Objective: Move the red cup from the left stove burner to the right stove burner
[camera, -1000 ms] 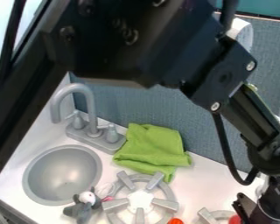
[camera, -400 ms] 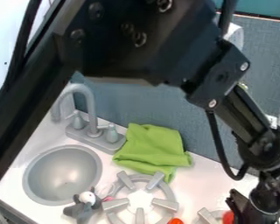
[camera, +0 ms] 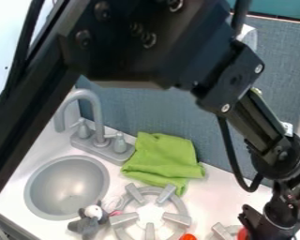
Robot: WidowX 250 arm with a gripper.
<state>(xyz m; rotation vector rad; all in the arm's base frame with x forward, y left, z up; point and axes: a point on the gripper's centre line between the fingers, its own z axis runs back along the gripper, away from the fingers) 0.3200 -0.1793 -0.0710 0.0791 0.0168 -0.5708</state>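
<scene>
Camera view: the bottom edge crops the hand [camera: 264, 227] and adjacent red object [camera: 242, 234].

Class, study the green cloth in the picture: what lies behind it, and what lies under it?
Behind the green cloth stands the blue-grey panel. Under it is the white counter, visible around its edges; anything its folds cover cannot be seen.

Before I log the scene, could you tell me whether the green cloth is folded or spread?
Bunched up, loosely folded: the green cloth lies in a compact, overlapping, creased heap.
</scene>
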